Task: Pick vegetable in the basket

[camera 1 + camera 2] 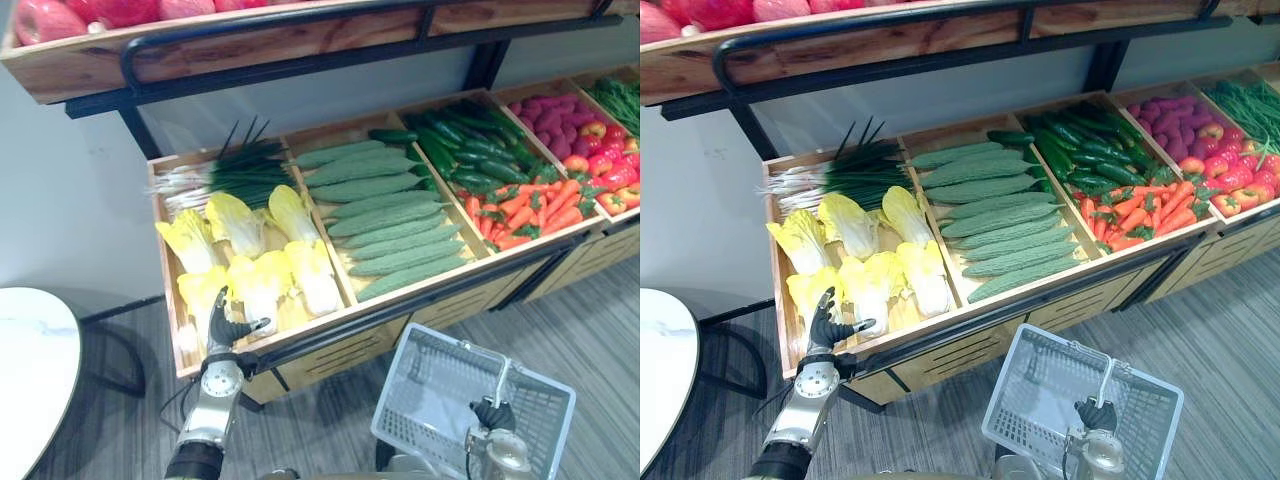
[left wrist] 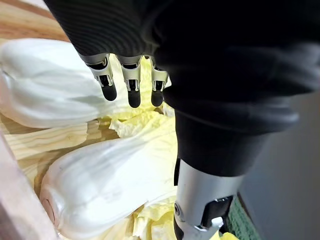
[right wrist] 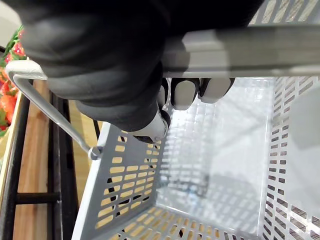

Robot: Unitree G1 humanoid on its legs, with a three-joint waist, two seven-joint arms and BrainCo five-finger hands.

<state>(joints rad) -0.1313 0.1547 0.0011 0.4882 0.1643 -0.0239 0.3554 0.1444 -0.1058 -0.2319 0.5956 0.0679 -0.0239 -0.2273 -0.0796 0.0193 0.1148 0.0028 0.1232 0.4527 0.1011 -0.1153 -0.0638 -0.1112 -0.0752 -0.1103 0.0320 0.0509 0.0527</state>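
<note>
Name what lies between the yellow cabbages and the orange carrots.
Long pale green bumpy gourds, stacked side by side, in both eye views.

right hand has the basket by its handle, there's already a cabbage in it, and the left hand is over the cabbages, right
Not quite: the basket is empty, as the right wrist view shows. The right hand does hold its handle, and the left hand is open over the cabbages.
</note>
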